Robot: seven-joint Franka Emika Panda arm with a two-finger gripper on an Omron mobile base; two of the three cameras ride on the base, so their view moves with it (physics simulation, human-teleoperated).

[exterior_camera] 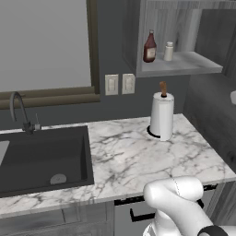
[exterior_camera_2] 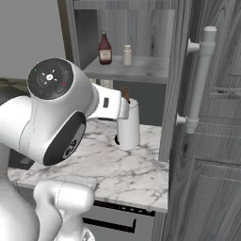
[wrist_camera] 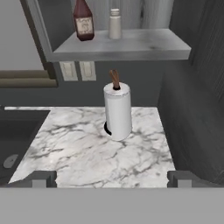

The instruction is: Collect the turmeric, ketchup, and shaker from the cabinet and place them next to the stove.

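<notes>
The cabinet (exterior_camera: 184, 64) (exterior_camera_2: 136, 70) (wrist_camera: 131, 43) hangs open on the wall above the counter. On its shelf the dark red ketchup (exterior_camera: 150, 47) (exterior_camera_2: 104, 48) (wrist_camera: 83, 22) stands upright, with the small pale shaker (exterior_camera: 168, 51) (exterior_camera_2: 127, 55) (wrist_camera: 115, 24) just to its right. In the hand view my gripper (wrist_camera: 111, 179) is open, its fingertips (wrist_camera: 43, 178) far apart with nothing between them. It looks from well back and above toward the shelf. The turmeric and the stove are out of view.
A white paper-towel roll (exterior_camera: 162, 115) (exterior_camera_2: 128, 124) (wrist_camera: 117, 111) stands on the marble counter (exterior_camera: 129, 156) below the shelf. A black sink (exterior_camera: 41, 156) with a faucet (exterior_camera: 20, 113) lies to the left. A tall door with a bar handle (exterior_camera_2: 200, 80) rises on the right.
</notes>
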